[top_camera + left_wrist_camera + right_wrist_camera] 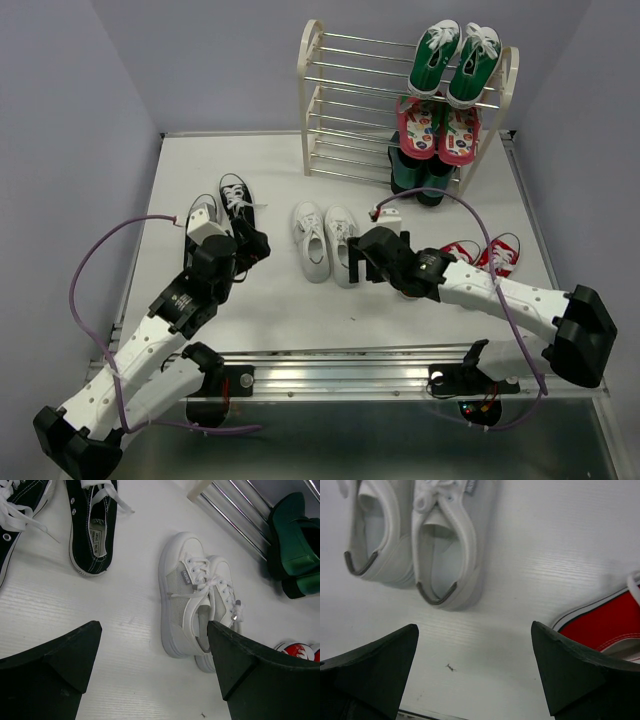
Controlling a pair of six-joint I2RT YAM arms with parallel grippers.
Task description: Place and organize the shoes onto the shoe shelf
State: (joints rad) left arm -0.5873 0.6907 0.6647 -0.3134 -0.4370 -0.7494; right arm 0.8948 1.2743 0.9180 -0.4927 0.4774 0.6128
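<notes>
White and lined with thin ridges, the table top [200, 170] has three pairs of little lace-up shoes out in front of the shoe shelf [312, 95]. That shelf is cream, with round arched ends and rows of thin shiny metal rods. None of the three pairs is on it yet.

The white sneakers [325, 240] sit side by side in front of the shelf, toes pointing at it. They look smooth, with net patches on the sides, fat soles and a grey strip at each heel. The black sneakers [92, 525] look like cloth, with white laces and white soles. They lie out to the left, beyond the shelf's left end. The red sneakers [487, 255] have round white toe caps and sit in front of the shelf's right end.

On the shelf's right half, green sneakers [455, 62] with white laces rest on the top rods. Pink patterned shoes [438, 130] are below them. Dark green boots [418, 180], smooth and rubbery, are at the bottom.

The left gripper [154, 625] hangs over the table in front of the shelf, between the black pair and the white pair. Its two black wedge-shaped fingers [55, 675] are wide apart with nothing in them. The right gripper [474, 626] is just to the right of the white pair, between it and the red pair. Its jaws are spread too, holding nothing.
</notes>
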